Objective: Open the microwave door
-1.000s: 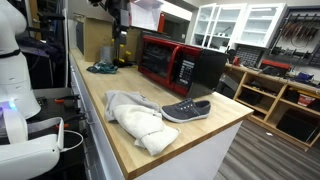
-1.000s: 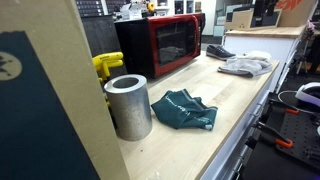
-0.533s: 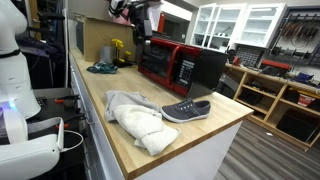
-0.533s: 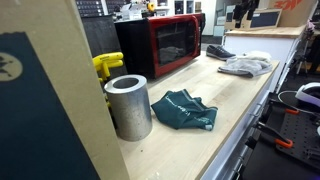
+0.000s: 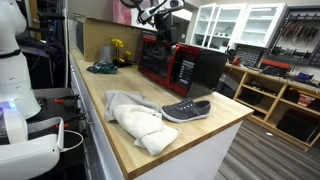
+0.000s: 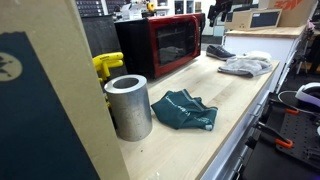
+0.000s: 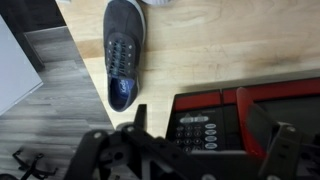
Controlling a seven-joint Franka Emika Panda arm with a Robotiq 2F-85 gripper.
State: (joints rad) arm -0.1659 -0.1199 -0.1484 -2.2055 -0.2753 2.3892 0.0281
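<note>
though the gripper [image 7: 195, 152] fills the lower edge of the wrist view, it is dark, blurred and cut off by the frame. its two fingers [image 7: 105, 150] stand far apart at either side with nothing between them, so the jaws are wide open and hold nothing. in an exterior view the arm [image 5: 160, 12] is cut by the top edge and its jaws are too small to read. the buttons on the panel [image 7: 193, 131] are too blurred to make out. a yellow thing [image 6: 106, 65] sits half hidden behind a metal cylinder [image 6: 128, 105]; i cannot tell what it is.

a long counter [image 5: 105, 86] of pale wood carries everything: a teal cloth [image 6: 183, 110] lies crumpled near the cylinder, and a white cloth [image 5: 135, 120] lies just beside a grey shoe [image 5: 186, 110]. grey plank floor [image 7: 40, 90] shows past the counter's edge. white glass-fronted cabinets [image 5: 240, 22] and open wooden shelves [image 5: 275, 95] line the room behind.

the microwave [image 5: 185, 62] stands on the counter, a black box with a glossy red front, near the shoe but not touching it. its door [image 6: 170, 42] covers most of that front, a red frame round dark glass, and sits shut, flush with the panel strip beside it. the gripper hangs in front of the microwave, near its top, apart from the door.
</note>
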